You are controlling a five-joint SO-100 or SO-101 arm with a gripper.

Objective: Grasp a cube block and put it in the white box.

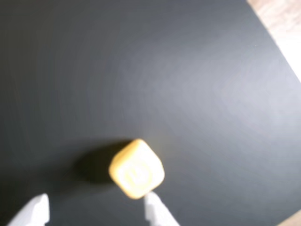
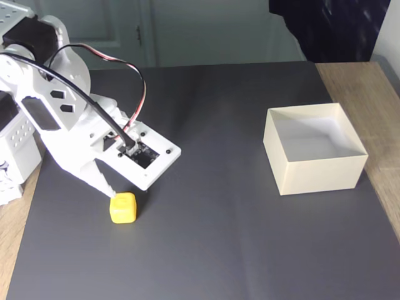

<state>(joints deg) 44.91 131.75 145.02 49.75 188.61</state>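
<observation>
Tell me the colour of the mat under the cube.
Dark grey to black, matte. The mat shows best in the fixed view, beneath the cube block.

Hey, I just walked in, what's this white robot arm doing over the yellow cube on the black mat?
The arm's pincer is open and low over the yellow cube on the dark mat. In the wrist view one fingertip sits right at the cube's edge; the other stands off to its left, so nothing is gripped yet. The white box stands open and empty on the right in the fixed view, well apart from the cube.
</observation>
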